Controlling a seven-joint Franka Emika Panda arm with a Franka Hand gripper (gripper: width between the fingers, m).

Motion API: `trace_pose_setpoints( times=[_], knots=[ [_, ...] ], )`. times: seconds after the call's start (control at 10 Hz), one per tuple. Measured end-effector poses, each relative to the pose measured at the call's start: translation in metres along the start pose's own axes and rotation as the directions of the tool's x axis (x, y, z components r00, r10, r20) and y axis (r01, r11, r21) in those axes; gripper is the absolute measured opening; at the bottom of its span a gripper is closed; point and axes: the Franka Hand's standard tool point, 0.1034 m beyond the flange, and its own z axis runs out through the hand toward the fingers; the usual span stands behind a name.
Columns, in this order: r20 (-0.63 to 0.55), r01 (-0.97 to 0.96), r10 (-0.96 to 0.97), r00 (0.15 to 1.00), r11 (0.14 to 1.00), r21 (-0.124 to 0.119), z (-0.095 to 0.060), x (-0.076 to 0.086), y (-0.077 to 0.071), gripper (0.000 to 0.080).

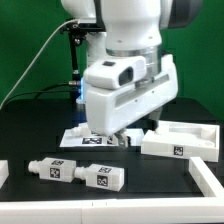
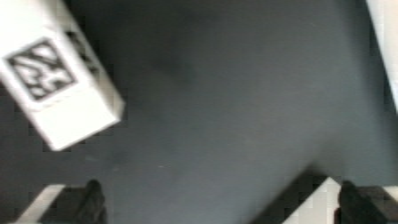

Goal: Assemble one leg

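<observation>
Two legs lie on their sides on the black table at the front of the exterior view, one [image 1: 55, 168] to the left of the other [image 1: 101, 178], both white with square tags. My gripper [image 1: 120, 138] hangs low over the table behind them, mostly hidden by the white hand. In the wrist view a white tagged block [image 2: 63, 72], which looks like a leg, lies apart from the gripper [image 2: 222, 206]. The two dark fingertips [image 2: 82, 202] stand wide apart with black table and the corner of a white piece between them.
The large flat white tray-like piece [image 1: 182, 140] lies at the exterior view's right. The marker board [image 1: 84, 134] lies under the arm. White parts show at the left edge [image 1: 4, 170] and front right [image 1: 211, 180]. A green wall stands behind.
</observation>
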Motion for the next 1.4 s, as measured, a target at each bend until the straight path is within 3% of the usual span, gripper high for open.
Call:
trace_pose_setpoints(
  times=[0.1,0.3,0.6,0.8,0.9,1.1,1.2,1.4],
  knots=[
    [-0.005,-0.001,0.001,1.000,1.000,-0.004,-0.004,0.002,-0.003,0.0650],
    [0.026,-0.091,0.090,0.996,0.995,0.028,-0.002,0.000,-0.013,0.0650],
    [0.029,-0.087,0.087,0.996,0.996,0.028,0.000,-0.002,-0.010,0.0650],
    [-0.018,0.089,-0.090,0.996,0.995,-0.041,0.007,-0.016,0.024,0.0650],
    [-0.027,0.131,-0.133,0.991,0.989,-0.062,0.011,-0.023,0.040,0.0650],
    [-0.033,0.212,-0.215,0.976,0.974,-0.084,0.027,-0.030,0.058,0.0650],
    [-0.029,0.218,-0.221,0.975,0.973,-0.077,0.038,-0.034,0.059,0.0650],
    [-0.031,0.208,-0.211,0.977,0.975,-0.079,0.034,-0.032,0.058,0.0650]
  ],
)
